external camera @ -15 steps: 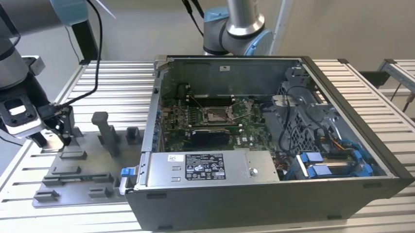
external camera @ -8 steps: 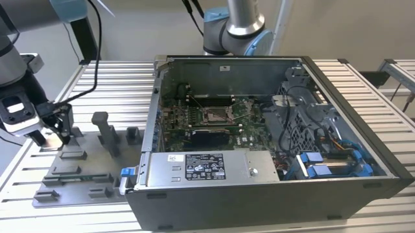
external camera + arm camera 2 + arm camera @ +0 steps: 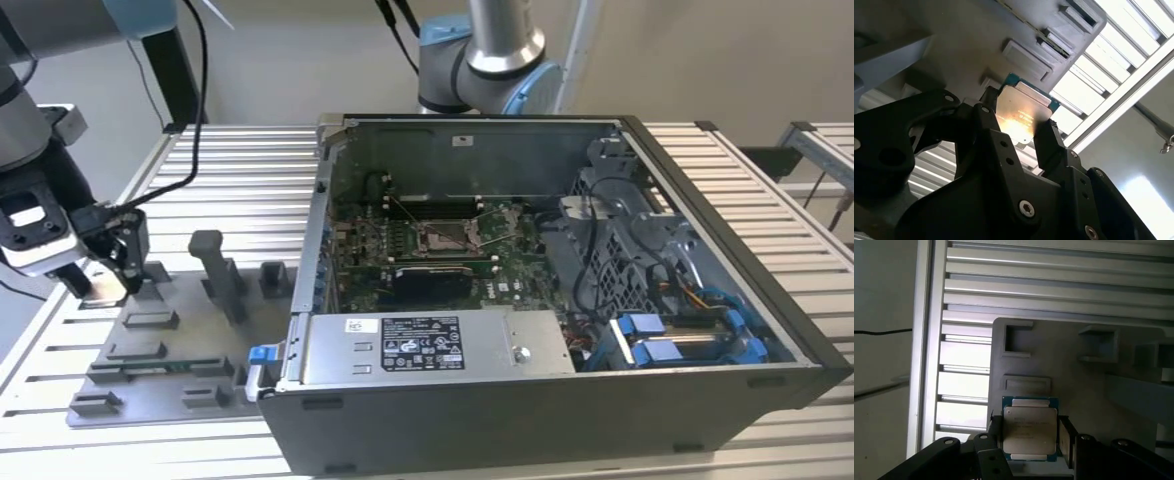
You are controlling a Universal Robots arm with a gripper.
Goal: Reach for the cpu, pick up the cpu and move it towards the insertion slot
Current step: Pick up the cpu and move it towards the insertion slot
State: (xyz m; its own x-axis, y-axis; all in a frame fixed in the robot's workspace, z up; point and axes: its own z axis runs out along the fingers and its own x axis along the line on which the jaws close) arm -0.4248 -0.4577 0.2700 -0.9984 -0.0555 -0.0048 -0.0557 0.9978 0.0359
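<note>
Exterior view's left: gripper (image 3: 114, 282) low over grey tray (image 3: 160, 350). Fingers (image 3: 1066, 437) pinching cpu (image 3: 1030, 429) by two opposite edges, silvery face toward first wrist view. Whether chip is clear of tray, cannot tell. For good handling, as judgement: squeeze light, chip level, lift straight up so no corner catches. Further right: open computer case (image 3: 534, 400), well apart from gripper. Insertion slot (image 3: 447, 237) inside it, on green board. Case wall stands between, so carrying probably needs height.
</note>
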